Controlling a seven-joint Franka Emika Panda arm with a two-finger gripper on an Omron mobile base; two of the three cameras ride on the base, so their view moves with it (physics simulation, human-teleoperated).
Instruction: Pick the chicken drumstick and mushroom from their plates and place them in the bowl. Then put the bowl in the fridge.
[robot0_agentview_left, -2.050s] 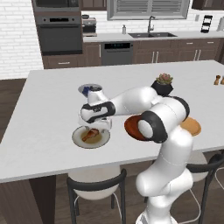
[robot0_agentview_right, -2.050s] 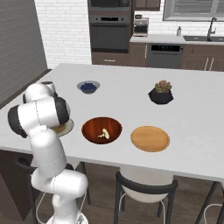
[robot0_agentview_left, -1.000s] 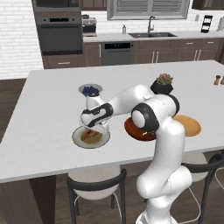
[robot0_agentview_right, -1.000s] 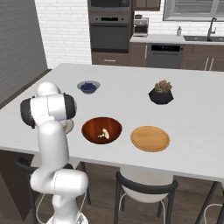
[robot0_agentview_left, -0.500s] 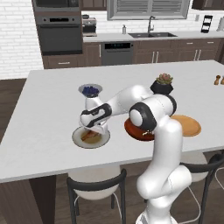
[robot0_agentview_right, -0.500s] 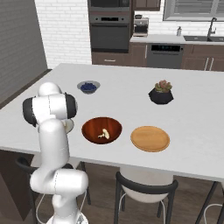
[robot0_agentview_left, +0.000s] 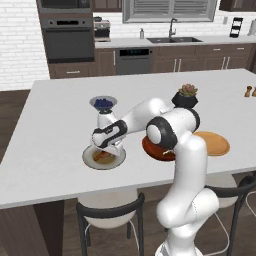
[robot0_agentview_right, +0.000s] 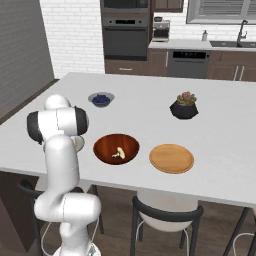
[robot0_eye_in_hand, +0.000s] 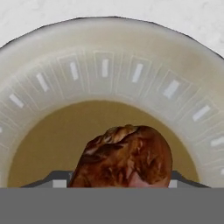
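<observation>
The chicken drumstick (robot0_eye_in_hand: 124, 155), orange-brown, lies on the olive-tan centre of the grey-rimmed plate (robot0_eye_in_hand: 105, 65). My gripper (robot0_eye_in_hand: 120, 183) is low over it and open, with one fingertip on each side of the meat. From the left base the gripper (robot0_agentview_left: 107, 145) hangs just above that plate (robot0_agentview_left: 90, 160) at the counter's front left. The reddish-brown bowl (robot0_agentview_right: 117, 147) holds the pale mushroom (robot0_agentview_right: 118, 153). To its right lies the tan wooden plate (robot0_agentview_right: 171, 158), bare. The fridge is out of view.
A small grey bowl of blueberries (robot0_agentview_left: 103, 103) stands behind the plate. A black succulent pot (robot0_agentview_left: 186, 96) sits further right. My arm's elbow covers part of the bowl (robot0_agentview_left: 150, 149). Stools stand under the counter's front edge (robot0_agentview_left: 75, 195).
The hand has come down from above onto the grey-rimmed plate, close over the drumstick. Over the last half second it has hardly moved.
</observation>
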